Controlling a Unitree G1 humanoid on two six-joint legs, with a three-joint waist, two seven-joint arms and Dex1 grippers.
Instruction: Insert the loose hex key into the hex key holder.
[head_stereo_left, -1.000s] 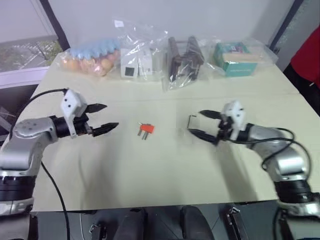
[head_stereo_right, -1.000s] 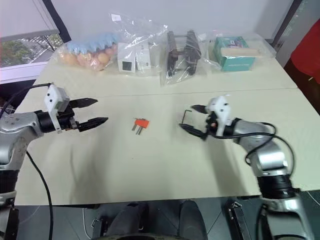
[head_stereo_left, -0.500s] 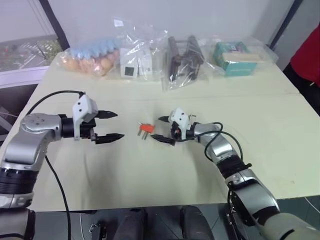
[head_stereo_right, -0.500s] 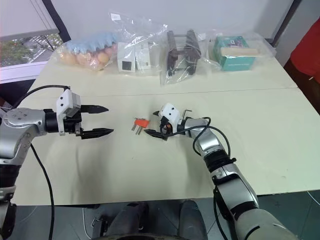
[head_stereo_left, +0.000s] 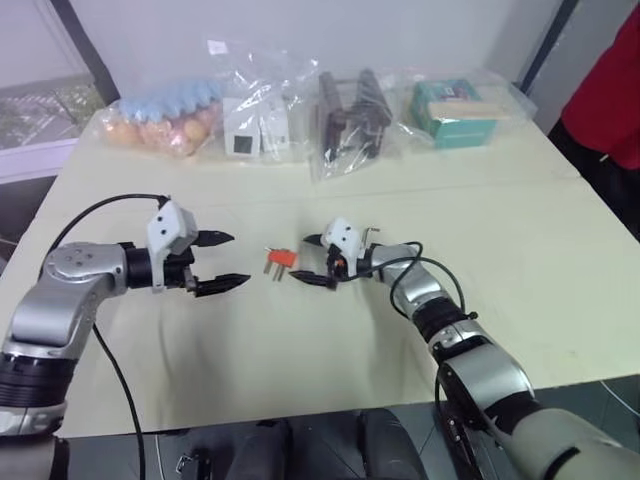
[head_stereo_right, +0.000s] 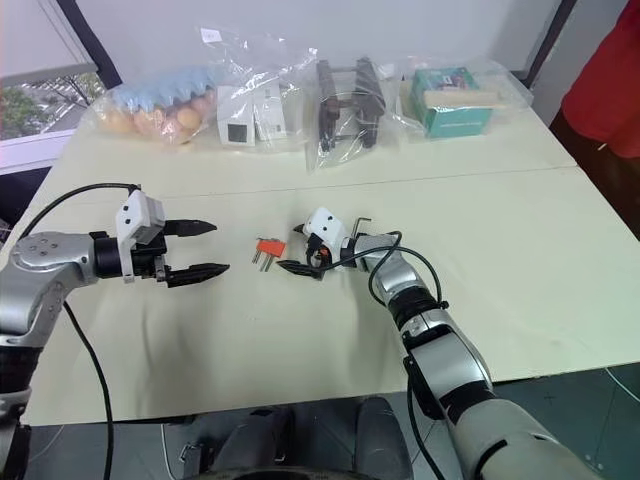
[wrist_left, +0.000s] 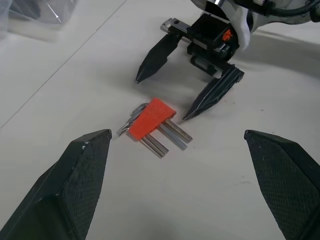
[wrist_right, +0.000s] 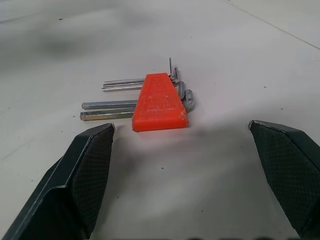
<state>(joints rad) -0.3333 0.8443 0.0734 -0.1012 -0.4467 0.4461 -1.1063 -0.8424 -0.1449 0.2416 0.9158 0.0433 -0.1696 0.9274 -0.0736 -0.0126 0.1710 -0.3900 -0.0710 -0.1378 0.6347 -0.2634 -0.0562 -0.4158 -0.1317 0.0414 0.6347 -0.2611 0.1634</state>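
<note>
Now the right gripper (head_stereo_right: 298, 252) hangs with its jaws wide and empty, tips just beside the hex key holder (head_stereo_right: 269, 247), which lies flat on the table (head_stereo_right: 520, 260) at the gripper's nine o'clock. Its short grey keys run toward seven o'clock. No writing is legible on it. The loose hex key (head_stereo_left: 371, 236) lies at the gripper's three o'clock, its direction unclear. The left gripper (head_stereo_right: 206, 249), likewise spread and empty, faces the holder from nine o'clock.

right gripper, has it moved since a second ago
Yes. The right gripper has swung toward the robot's left, from beside the loose hex key to just short of the hex key holder, its jaws open toward it.
</note>
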